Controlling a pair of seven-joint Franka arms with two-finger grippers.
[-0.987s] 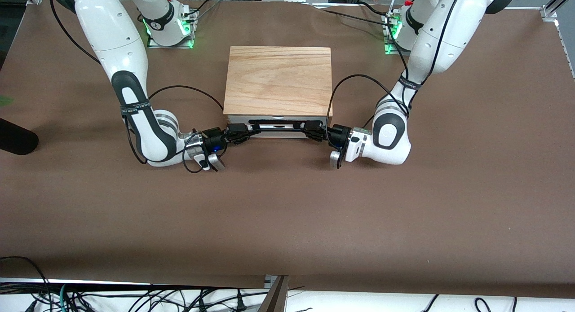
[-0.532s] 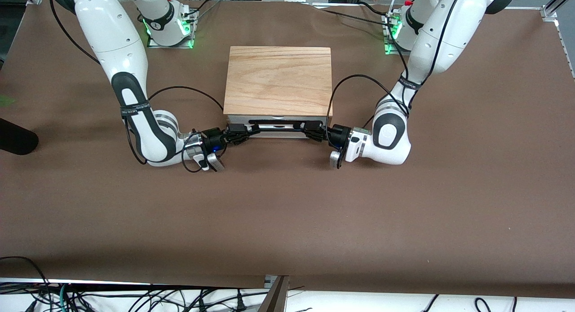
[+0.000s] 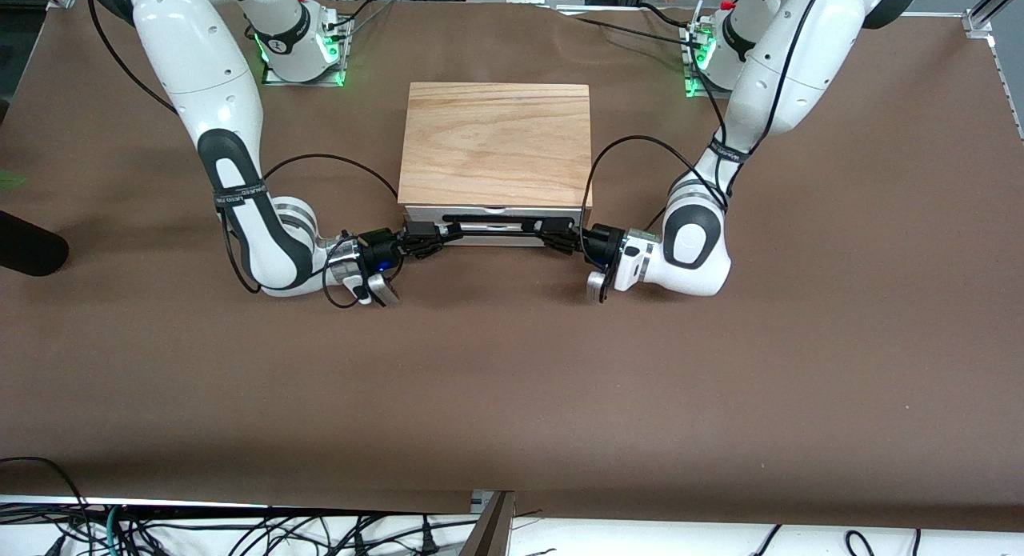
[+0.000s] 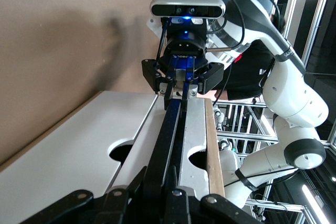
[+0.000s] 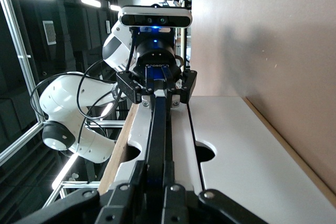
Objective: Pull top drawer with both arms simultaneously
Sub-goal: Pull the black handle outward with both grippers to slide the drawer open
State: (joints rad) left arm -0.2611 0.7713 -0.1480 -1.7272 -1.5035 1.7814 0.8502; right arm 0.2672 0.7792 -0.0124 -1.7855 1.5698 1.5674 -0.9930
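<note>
I see a wooden box [image 3: 496, 144] with a light wood-grain top standing on the brown desk [image 3: 512, 380], midway between the two arm bases. All places below are given from this box.

The top drawer [image 3: 494, 228] sits in the box's face toward the front camera, just under the wood-grain top. Its white front panel carries a long thin black bar handle [image 3: 496, 222] running along the panel's width. The drawer looks closed or nearly so; I see no reddish inside from the front view.

The right arm [image 3: 232, 164] reaches down beside the box at its own end of the desk. My right tool [image 3: 432, 238] is clamped tight on that end of the bar handle.

The left arm [image 3: 720, 188] comes down at its own end of the box. My left tool [image 3: 560, 236] is likewise clamped on its end of the bar handle.

In the left wrist view the handle [image 4: 170, 140] runs from the left tool straight to the right tool [image 4: 181, 85], with the white panel [image 4: 79, 150] beside it. The right wrist view mirrors this, showing the left tool [image 5: 157, 90] gripping the end of the handle [image 5: 156, 140].
</note>
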